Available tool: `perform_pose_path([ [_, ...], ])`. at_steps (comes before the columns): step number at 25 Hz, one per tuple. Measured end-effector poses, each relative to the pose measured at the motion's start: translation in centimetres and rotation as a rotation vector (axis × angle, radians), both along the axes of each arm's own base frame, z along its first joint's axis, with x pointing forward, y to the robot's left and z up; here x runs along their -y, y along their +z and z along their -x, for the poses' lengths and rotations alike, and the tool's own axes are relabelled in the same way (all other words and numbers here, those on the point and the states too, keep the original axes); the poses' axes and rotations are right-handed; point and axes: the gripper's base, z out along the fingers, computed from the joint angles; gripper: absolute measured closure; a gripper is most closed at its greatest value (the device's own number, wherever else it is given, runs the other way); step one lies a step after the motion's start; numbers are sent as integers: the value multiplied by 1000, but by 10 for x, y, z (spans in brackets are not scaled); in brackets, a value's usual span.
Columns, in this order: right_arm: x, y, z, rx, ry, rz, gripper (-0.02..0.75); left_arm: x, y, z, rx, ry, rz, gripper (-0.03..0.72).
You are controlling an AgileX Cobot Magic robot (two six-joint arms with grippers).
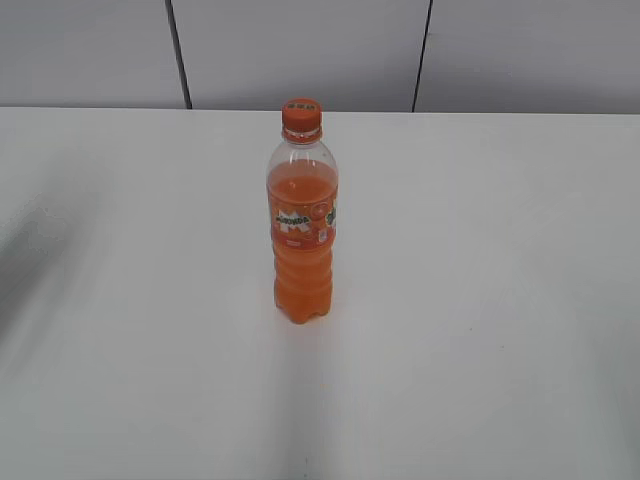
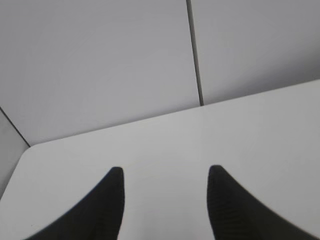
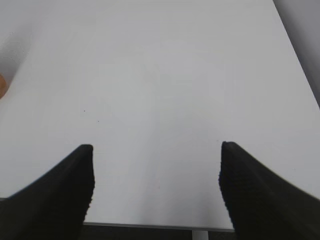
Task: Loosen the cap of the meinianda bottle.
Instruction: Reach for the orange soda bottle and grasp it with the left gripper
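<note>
The meinianda bottle stands upright in the middle of the white table in the exterior view, with orange drink and an orange-green label. The orange cap sits on its neck. Neither gripper shows in the exterior view. My left gripper is open and empty over bare table in the left wrist view. My right gripper is open and empty above the table's edge in the right wrist view. A sliver of orange shows at the left edge of the right wrist view.
A grey panelled wall runs behind the table's far edge. The table's rounded corner shows in the left wrist view. The table's edge lies well below my right gripper.
</note>
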Motion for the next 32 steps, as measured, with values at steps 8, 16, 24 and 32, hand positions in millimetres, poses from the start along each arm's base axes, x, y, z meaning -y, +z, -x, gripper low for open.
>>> perform_pose_path([
  [8, 0, 0, 0, 0, 0, 0, 154, 8, -23, -14, -59, -97, -18, 351],
  [16, -2, 0, 0, 0, 11, -19, 154, 34, -37, -19, -53, -376, 83, 351],
  [24, -3, 0, 0, 0, 17, -29, 154, 58, -59, -16, -181, -670, 168, 351],
  [32, -3, 0, 0, 0, 18, -30, 154, 67, -58, -18, -239, -879, 68, 354],
])
